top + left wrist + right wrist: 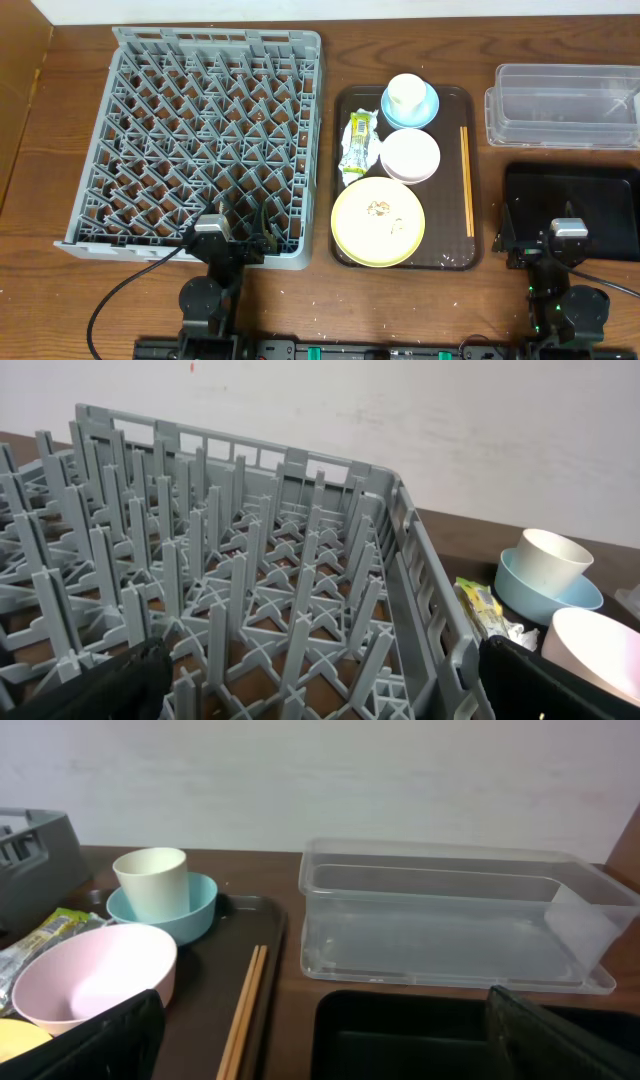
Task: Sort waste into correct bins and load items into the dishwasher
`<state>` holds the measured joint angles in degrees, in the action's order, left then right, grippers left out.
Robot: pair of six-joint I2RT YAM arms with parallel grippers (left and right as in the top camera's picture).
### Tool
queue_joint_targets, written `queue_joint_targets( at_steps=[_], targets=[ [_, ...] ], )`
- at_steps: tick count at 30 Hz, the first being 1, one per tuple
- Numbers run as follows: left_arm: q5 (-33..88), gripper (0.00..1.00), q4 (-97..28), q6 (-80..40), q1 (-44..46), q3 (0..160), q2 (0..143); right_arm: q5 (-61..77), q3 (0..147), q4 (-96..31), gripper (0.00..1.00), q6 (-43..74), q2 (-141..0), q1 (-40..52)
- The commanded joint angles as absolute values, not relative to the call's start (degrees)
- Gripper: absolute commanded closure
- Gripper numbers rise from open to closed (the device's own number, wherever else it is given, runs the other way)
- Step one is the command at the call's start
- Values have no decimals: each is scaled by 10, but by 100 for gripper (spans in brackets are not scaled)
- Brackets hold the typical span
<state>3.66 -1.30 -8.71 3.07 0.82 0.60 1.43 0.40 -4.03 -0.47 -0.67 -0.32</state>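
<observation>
A grey dishwasher rack [215, 40] stands empty at the left. A brown tray [447, 112] holds a cream cup [407, 94] in a blue bowl [430, 108], a pink bowl [410, 156], a yellow plate [377, 222] with crumbs, a green wrapper [358, 140] and chopsticks [466, 180]. My left gripper [245, 245] is open and empty over the rack's near right corner [420, 570]. My right gripper [568, 232] is open and empty over the black bin [580, 200]. The left wrist view shows its open jaws [325, 690]; the right wrist view shows its open jaws [325, 1045].
A clear plastic bin [565, 105] stands at the back right, behind the black bin [420, 1030]; it also shows in the right wrist view [450, 920]. The tray edge and chopsticks [245, 1010] lie left of the right gripper. The wall runs along the table's far edge.
</observation>
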Motion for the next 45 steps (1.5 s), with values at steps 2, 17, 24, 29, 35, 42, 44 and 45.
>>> queue_joint_targets(
  at_steps=[2,17,24,29,35,42,44,45],
  targets=[
    [34,1,-38,-77,32,2,3,9,3,-43,1,2,-3,-8],
    [34,2,-31,-77,32,2,3,9,3,-43,1,2,-3,-8],
    [288,1,-23,-336,32,3,3,9,3,-43,1,2,-3,-8],
    [369,1,-12,-458,32,3,3,9,3,-43,1,2,-3,-8],
    [415,1,137,-509,32,3,3,9,3,-43,1,2,-3,-8],
    [420,1,202,-474,32,41,11,9,3,-43,1,2,-3,-8],
    [420,2,186,-441,32,70,27,9,3,-43,1,2,-3,-8],
    [420,1,169,-420,32,90,39,9,3,-43,1,2,-3,-8]
  ],
)
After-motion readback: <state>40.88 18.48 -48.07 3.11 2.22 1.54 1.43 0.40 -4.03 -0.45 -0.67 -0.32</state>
